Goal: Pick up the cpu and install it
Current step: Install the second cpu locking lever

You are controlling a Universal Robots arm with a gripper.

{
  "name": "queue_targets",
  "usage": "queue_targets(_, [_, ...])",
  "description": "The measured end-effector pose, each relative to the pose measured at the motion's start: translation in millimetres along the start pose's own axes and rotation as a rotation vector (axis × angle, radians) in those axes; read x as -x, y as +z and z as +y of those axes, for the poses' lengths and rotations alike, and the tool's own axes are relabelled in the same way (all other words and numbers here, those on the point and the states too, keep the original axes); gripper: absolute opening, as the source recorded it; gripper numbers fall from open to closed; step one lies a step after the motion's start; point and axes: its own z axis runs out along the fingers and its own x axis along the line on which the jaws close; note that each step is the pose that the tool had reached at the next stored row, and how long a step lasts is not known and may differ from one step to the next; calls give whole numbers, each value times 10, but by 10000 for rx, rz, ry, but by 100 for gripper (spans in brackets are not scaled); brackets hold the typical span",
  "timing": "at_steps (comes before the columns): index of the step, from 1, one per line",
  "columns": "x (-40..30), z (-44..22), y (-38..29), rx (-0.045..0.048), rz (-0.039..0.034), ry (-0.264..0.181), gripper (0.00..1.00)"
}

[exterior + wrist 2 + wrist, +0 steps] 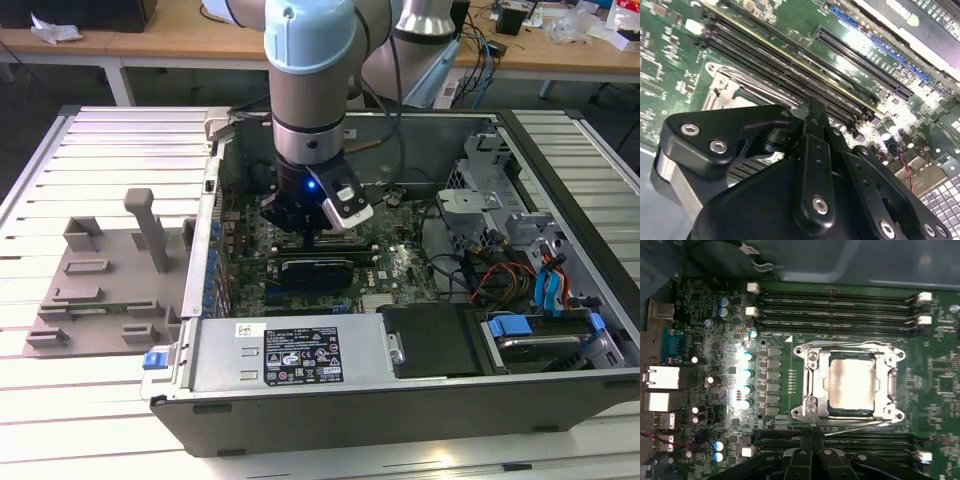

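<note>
In the first wrist view, the cpu [850,385], a square chip with a dull silver top, lies flat inside the metal-framed socket [810,385] on the green motherboard [705,305]. My gripper [812,434] hangs just beside the socket, over the memory slots, with its black fingers drawn together and nothing between them. In the second wrist view the gripper [812,107] covers most of the socket, whose metal frame [722,90] peeks out behind it. In the exterior view the gripper [310,228] is lowered into the open computer case [400,400], above the board.
Rows of memory slots [840,305] flank the socket on both sides. A black card [315,268] stands just in front of the gripper. Drive bays and cables [530,290] fill the case on the exterior view's right. A grey fixture [110,270] lies outside on the exterior view's left.
</note>
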Motion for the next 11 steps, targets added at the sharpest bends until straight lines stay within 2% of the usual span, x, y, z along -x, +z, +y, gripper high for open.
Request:
queue_targets(5, [-100,79,56,8,-1,-8,11])
queue_targets(11, [-105,122,71,88,7,-220,11])
